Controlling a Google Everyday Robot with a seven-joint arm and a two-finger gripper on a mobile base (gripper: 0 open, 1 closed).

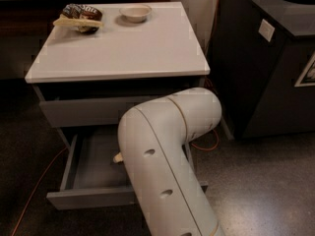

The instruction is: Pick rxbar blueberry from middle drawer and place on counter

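Note:
The middle drawer [91,168] is pulled open below the counter [123,48], showing its dark grey inside. My big white arm reaches down into it and covers the drawer's right half. Only a small pale tip of the gripper [117,157] shows past the arm's left edge, low inside the drawer near its middle. The rxbar blueberry is hidden; it does not show in the drawer's visible left part or on the counter.
A brown-and-white snack bag [78,17] and a small white bowl [135,12] sit at the counter's back. A black cabinet with a round hole [275,58] stands to the right. An orange cable [34,191] runs across the floor on the left.

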